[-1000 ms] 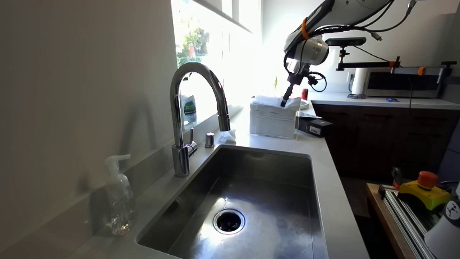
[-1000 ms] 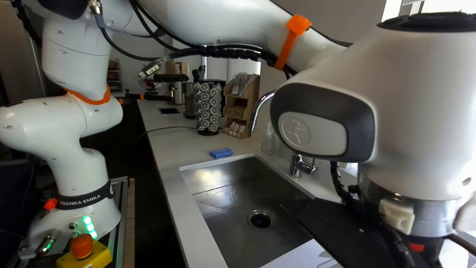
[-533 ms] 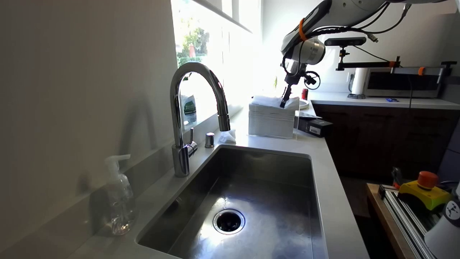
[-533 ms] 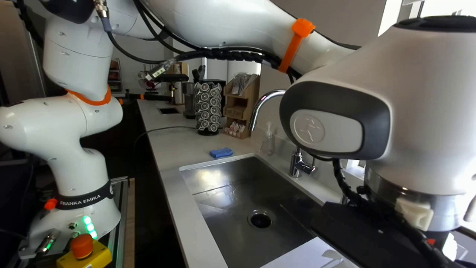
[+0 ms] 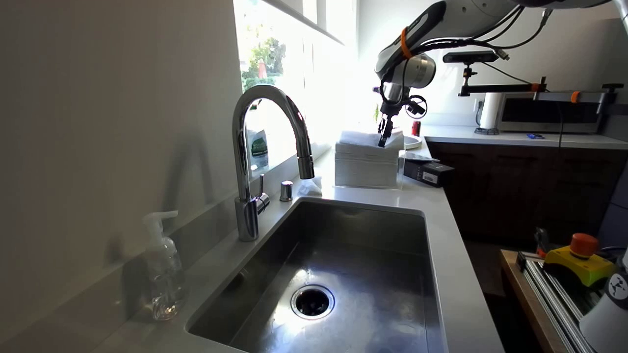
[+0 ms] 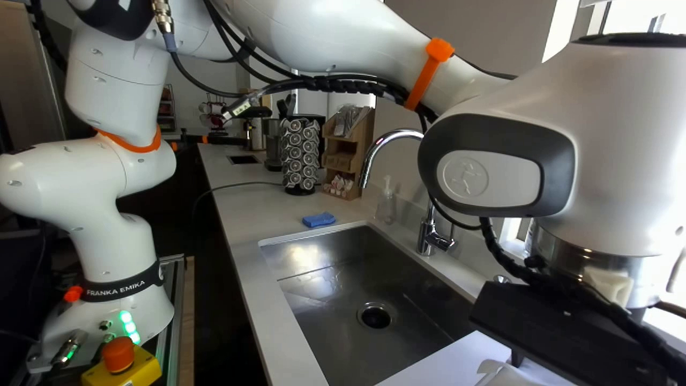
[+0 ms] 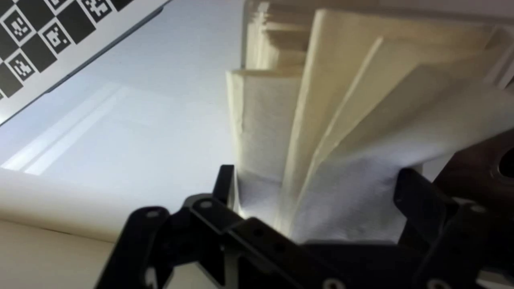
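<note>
Black gripper (image 7: 315, 176) down on white napkins (image 7: 353, 192), 2 fingers (image 7: 223, 185) wide apart with folded layers between, 1 fingertip against the uppermost layer, napkins stacked in a clear holder (image 5: 401, 171) on the counter (image 5: 441, 235), just beyond the sink (image 5: 363, 223) in an exterior view, beside a black box (image 5: 418, 169).

The tabletop (image 5: 457, 277) is white, and a metal sink (image 5: 373, 279) is set into it. Right under the hand (image 5: 381, 143) there stands a clear holder (image 5: 401, 170) with white napkins (image 5: 365, 166). A dark box (image 5: 429, 172) lies near the hand, beside this holder. Farther from the hand, a crumpled white thing (image 5: 311, 186) lies next to a chrome cap (image 5: 286, 191). Well apart from the hand, beyond the sink, are a clear soap bottle (image 5: 165, 282), a blue sponge or cloth (image 6: 319, 219) and a wooden rack (image 6: 365, 150).
</note>
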Robot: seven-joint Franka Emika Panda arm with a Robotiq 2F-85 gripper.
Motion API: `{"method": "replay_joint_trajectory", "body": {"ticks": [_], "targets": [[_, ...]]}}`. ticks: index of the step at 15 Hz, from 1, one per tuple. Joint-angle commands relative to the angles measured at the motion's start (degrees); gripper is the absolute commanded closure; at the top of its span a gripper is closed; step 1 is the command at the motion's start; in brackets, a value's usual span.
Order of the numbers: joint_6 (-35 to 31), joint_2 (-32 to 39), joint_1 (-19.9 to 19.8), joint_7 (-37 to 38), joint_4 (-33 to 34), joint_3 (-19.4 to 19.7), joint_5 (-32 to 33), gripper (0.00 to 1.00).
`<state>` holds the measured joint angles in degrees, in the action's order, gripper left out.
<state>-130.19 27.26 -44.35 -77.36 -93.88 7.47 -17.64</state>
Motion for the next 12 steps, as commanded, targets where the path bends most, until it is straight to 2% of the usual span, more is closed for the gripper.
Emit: {"method": "replay_joint_trajectory", "body": {"ticks": [1, 6, 12], "targets": [[0.3, 0.3, 0.0, 0.1, 0.5, 0.1, 0.0, 0.0], [2.1, 0.2, 0.0, -10.7, 2.2, -0.3, 4.6, 0.0], [5.1, 0.9, -0.5, -23.8, 2.6, -1.3, 3.8, 0.0]]}}
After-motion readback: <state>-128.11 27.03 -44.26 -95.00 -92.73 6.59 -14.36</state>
